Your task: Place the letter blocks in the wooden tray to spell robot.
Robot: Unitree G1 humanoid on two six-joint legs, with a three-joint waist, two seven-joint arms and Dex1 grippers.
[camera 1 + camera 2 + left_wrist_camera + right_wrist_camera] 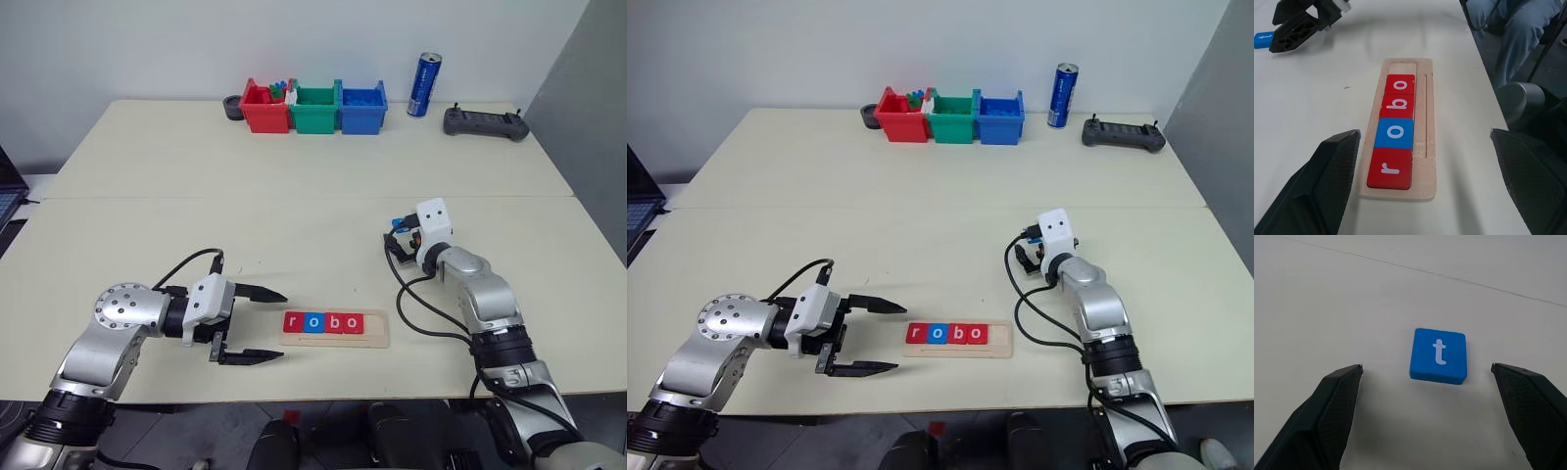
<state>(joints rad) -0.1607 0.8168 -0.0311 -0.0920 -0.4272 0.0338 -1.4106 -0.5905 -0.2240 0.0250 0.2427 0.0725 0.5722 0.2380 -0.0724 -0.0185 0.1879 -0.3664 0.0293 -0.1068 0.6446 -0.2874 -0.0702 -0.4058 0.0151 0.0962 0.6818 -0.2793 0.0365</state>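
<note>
Right wrist view has the blue t block (1439, 356) lying flat just ahead of the right gripper (1427, 374), between its wide-spread fingers and untouched; closing off-centre could pinch a corner and skid the thin tile across the smooth table (294, 215). Beyond the tips of the left gripper (263, 324), released and empty, sits the tray (377, 338) with r, o, b, o in and its last slot bare. Bins (313, 108), a can (424, 85) and a controller (485, 122) line the far edge against a white wall.
</note>
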